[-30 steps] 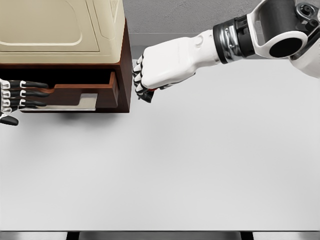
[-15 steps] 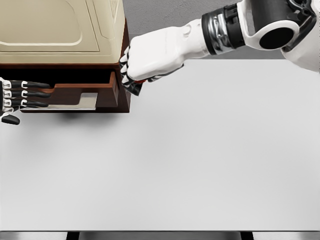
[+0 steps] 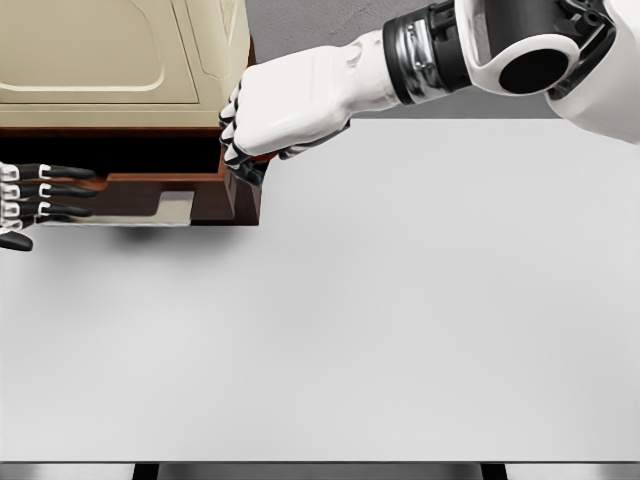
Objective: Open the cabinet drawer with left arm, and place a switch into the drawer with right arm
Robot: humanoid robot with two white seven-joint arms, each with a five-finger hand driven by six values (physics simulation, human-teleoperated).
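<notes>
A dark brown cabinet (image 3: 252,195) with a cream upper part stands at the table's far left. Its drawer (image 3: 150,185) is pulled out toward me, with a pale metal handle plate (image 3: 170,208) on its front. My left hand (image 3: 40,195) enters at the left edge, fingers stretched flat against the drawer front, holding nothing. My right hand (image 3: 245,150) is curled over the drawer's right end, shut on a small dark object with a red part, the switch (image 3: 248,172), mostly hidden by the fingers.
The white table (image 3: 400,320) stretches wide in front and to the right of the cabinet. Its front edge runs along the bottom of the view. A grey wall lies behind.
My right hand has moved left and slightly up with the switch, from beside the cabinet to over the drawer's right end. The left hand has barely moved.
</notes>
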